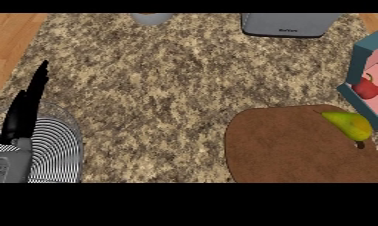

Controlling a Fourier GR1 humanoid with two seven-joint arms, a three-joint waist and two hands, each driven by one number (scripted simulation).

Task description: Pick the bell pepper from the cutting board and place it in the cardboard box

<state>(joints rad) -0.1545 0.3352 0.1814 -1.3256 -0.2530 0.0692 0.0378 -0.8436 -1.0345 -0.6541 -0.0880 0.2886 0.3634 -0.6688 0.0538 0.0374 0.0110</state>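
At the far left the left hand [22,110] stands with its fingers straight and up, holding nothing, resting by the view's edge above a striped round plate [63,145]. The right hand does not show at all. Well to the right of the left hand, across a wide stretch of bare speckled counter [170,85], lies the brown cutting board [288,145], and on its far-right edge sits the yellow-green bell pepper [350,124], long and pear-like in look, just above the board's small hole. So the pepper lies on the board, not in a box; I judge that the pick is still to be made. Beyond the pepper, at the right edge, stands a pink and blue box [362,77] with a red fruit [365,88] in it; no plain cardboard box shows. A grasp would likely suit the right hand, coming in from below. Farther up stand a grey pot [151,18] and a grey appliance [289,24], both well clear of that path.
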